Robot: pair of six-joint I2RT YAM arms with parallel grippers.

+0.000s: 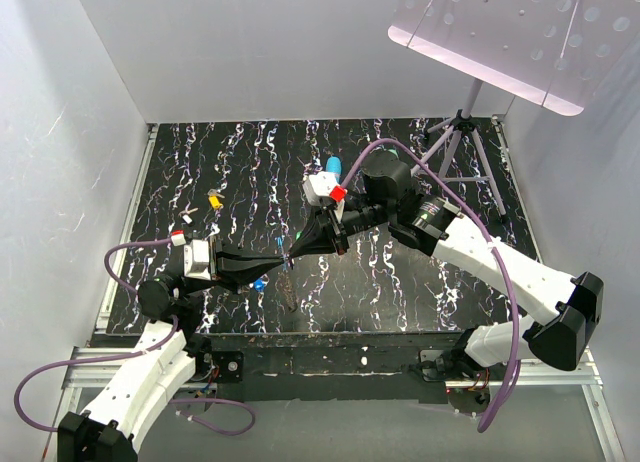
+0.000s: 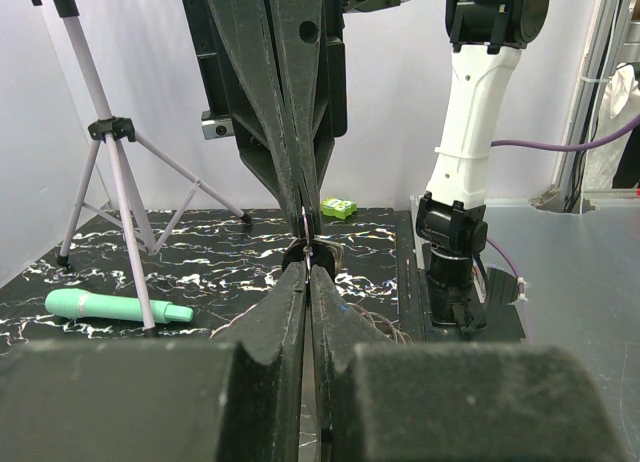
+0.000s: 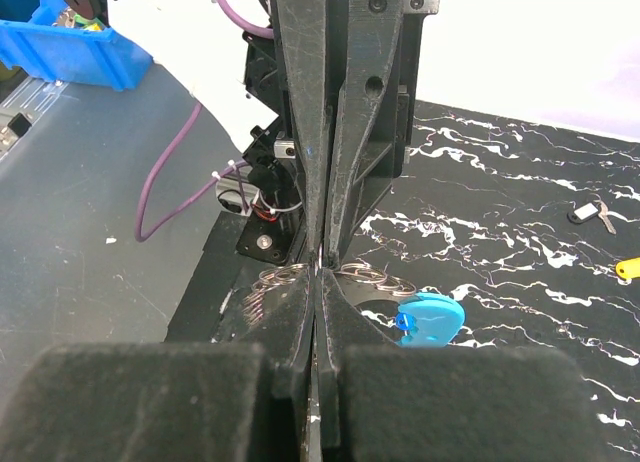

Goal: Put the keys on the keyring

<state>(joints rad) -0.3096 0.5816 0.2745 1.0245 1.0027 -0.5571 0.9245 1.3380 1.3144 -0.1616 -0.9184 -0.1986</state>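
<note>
While left tool (image 2: 307, 270) and right tool (image 3: 319, 274) meet clamped shut, a blue key (image 3: 430, 320) lies nearby.

From above, your left pincer (image 1: 283, 256) and right pincer (image 1: 293, 251) meet tip to tip. Whatever sits between them is too small to make out. From the right wrist, the keyring (image 3: 372, 275) chain passes behind the closed fingers (image 3: 342, 332), so you cannot tell which pincer, if either, nips it. The yellow key (image 3: 629, 269) is cut off by the picture's right edge. In the top view the blue key (image 1: 260, 282) lies just beside the left pincer. The teal wand (image 1: 333, 165), toward the far edge of the desk (image 1: 400, 282), is mostly hidden behind the right wrist.
</note>
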